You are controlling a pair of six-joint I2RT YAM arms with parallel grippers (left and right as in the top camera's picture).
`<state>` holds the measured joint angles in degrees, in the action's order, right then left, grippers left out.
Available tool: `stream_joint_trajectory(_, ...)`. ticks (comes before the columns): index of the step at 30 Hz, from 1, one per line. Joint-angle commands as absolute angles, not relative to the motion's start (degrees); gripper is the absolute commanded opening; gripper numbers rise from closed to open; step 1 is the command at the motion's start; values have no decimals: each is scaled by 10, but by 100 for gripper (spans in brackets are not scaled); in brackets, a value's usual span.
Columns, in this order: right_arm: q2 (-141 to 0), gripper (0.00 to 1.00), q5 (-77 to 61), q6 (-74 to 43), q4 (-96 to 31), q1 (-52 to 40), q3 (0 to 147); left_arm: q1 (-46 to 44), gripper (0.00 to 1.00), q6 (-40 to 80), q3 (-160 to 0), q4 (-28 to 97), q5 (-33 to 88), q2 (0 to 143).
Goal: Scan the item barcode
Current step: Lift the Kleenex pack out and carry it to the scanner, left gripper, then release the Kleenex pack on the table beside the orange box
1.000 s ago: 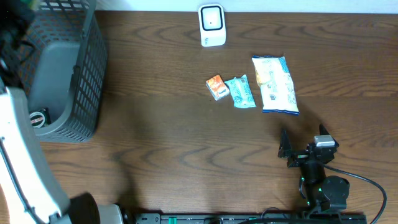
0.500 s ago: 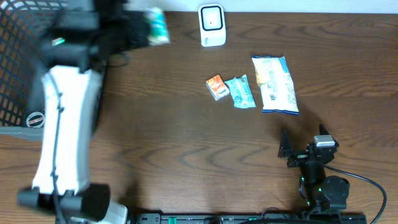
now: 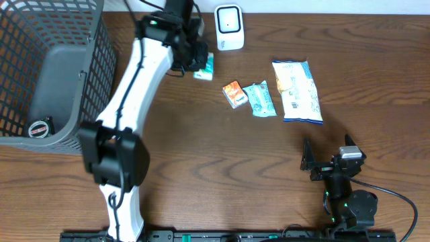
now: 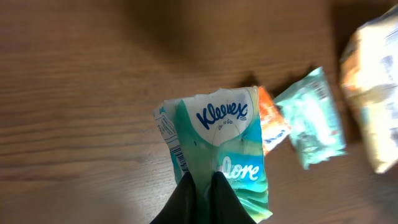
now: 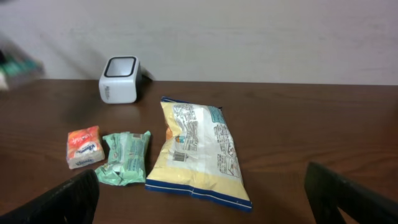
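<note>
Your left gripper (image 4: 200, 184) is clenched on the tissue pack (image 4: 214, 149), its two dark fingers pinching the pack's lower end. The pack is a soft, crinkled plastic packet in teal and white. A white oval on the front carries the blue "Kleenex" name, with more white lettering on the teal band beneath it. A narrow white strip of fine print runs down its left edge, but you cannot read it at this size.

From overhead, the pack sits at the far end of the outstretched left arm. It is just beside the white scanner (image 3: 229, 27), on its near left side, and between the scanner and the small orange box (image 3: 234, 93). You cannot tell from there whether it touches the table (image 3: 201, 161). Only a sliver of teal and white shows past the gripper, so the printed face is visible in the left wrist view alone.

The overhead view also gives you the grey mesh basket (image 3: 94, 74) at the far left with a small round object (image 3: 41, 127) inside. Neither wrist camera shows the basket.

The right wrist view shows the scanner's dark top window and the printed back of the snack bag (image 5: 196, 149). The teal packet (image 5: 126, 157) lies between that bag and the orange box.

Your right gripper (image 3: 327, 158) is released, jaws wide and holding nothing, near the table's front edge and well apart from the items.
</note>
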<state>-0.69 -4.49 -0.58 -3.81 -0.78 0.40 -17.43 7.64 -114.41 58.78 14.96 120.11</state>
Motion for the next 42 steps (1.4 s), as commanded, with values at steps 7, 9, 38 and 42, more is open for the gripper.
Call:
stream_joint_trajectory(7,-4,99,-46,1,-41,-12,4,-193,8,69,-1146,574,141,1281)
stream_joint_trajectory(9,-4,99,-46,1,-41,-12,4,-194,7,73,-1146,573,141,1289)
stream_joint_trajectory(38,-4,99,-46,1,-41,-12,4,-86,88,73,-1192,447,31,1065)
stream_joint_trajectory(42,-4,99,-46,1,-41,-12,4,-14,98,73,-1192,404,27,992)
